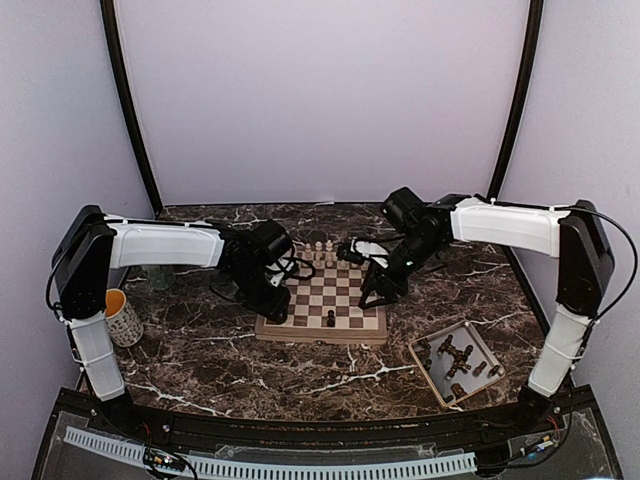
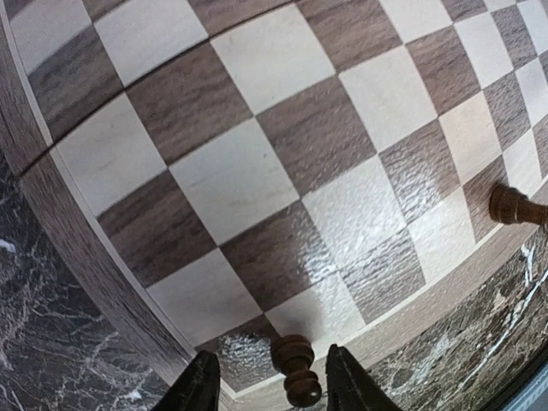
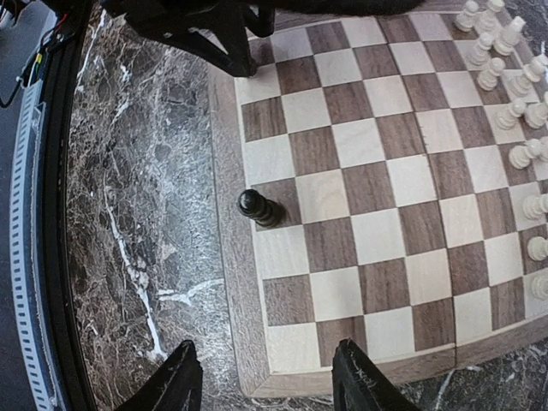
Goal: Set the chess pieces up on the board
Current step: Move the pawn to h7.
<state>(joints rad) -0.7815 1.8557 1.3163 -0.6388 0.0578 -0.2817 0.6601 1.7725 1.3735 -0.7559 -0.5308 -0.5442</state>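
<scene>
Top external: mug (image 1: 124, 320), tray (image 1: 428, 377) flank board (image 1: 320, 335); left gripper (image 2: 272, 360) spread, apparently straddling a chess piece (image 2: 295, 370); right gripper (image 3: 265, 347) spread.

A dark chess piece (image 2: 294, 366) stands near the board's (image 2: 257, 171) corner, between the left pincer's (image 2: 272, 354) spread fingers, touching neither.

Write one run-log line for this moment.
left gripper open around dark piece at board corner | right gripper open, empty | second dark piece standing on board
</scene>
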